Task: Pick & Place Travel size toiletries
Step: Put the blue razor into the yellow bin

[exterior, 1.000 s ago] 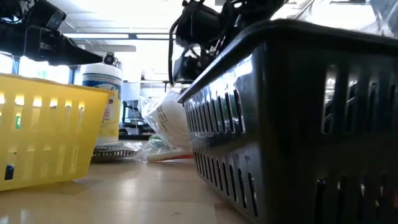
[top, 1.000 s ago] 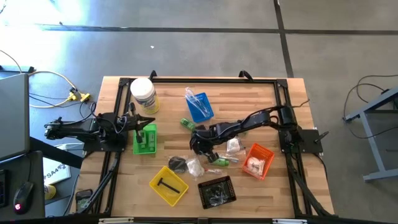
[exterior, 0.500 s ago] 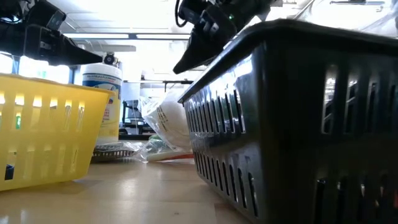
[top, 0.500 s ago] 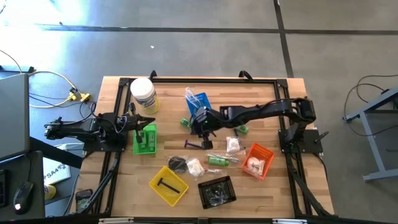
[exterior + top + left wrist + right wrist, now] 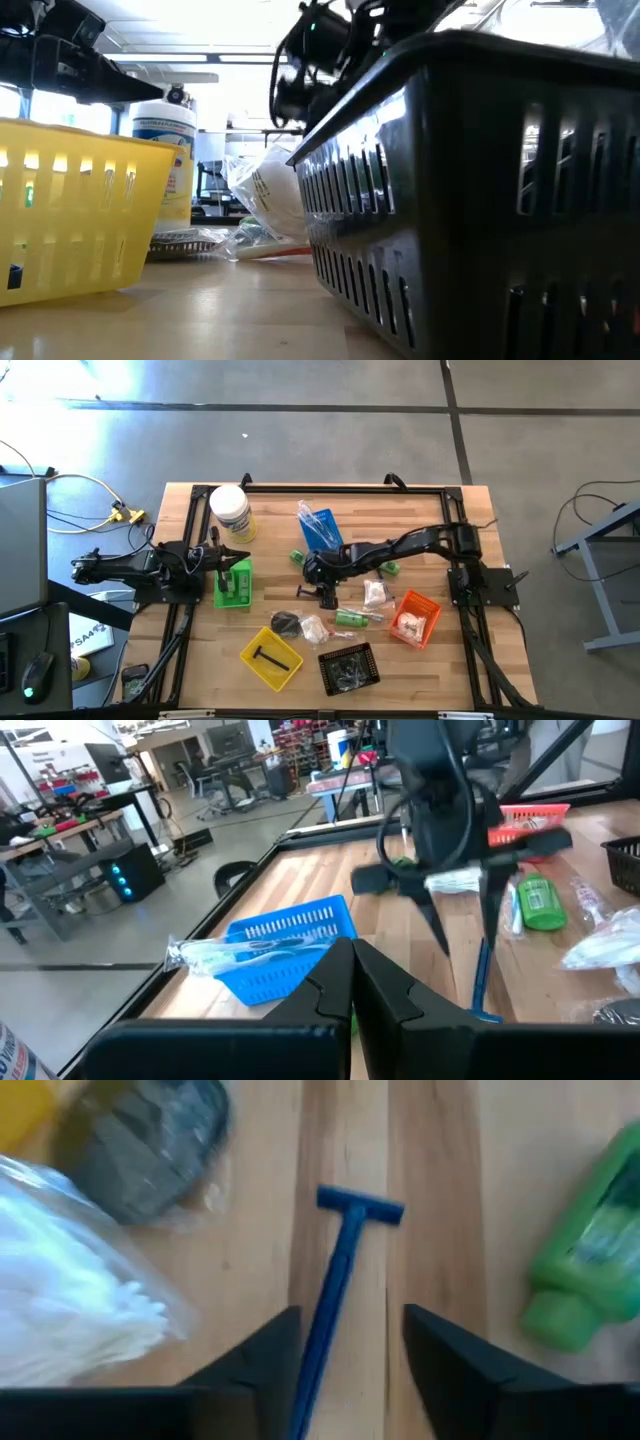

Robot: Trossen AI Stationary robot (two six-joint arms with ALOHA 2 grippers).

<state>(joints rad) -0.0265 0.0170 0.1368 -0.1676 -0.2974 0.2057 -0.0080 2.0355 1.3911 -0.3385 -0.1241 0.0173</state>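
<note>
Right gripper (image 5: 326, 596) now over razor (image 5: 313, 591)

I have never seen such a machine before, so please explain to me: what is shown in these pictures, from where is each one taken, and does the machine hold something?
These are two dark robot arms working at a wooden table. One picture looks straight down from above, one looks level across the table top, and two come from cameras on the arms' wrists.

The left gripper waits, shut and empty, at the green tray. The right gripper is over the middle of the table, fingers open, directly above a blue razor that lies on the wood. It holds nothing.

Around it lie small toiletries: a green bottle, a clear bag of white sticks and a dark round piece. Coloured trays stand around: blue, orange, yellow and black. A white tub stands at the far corner.
</note>
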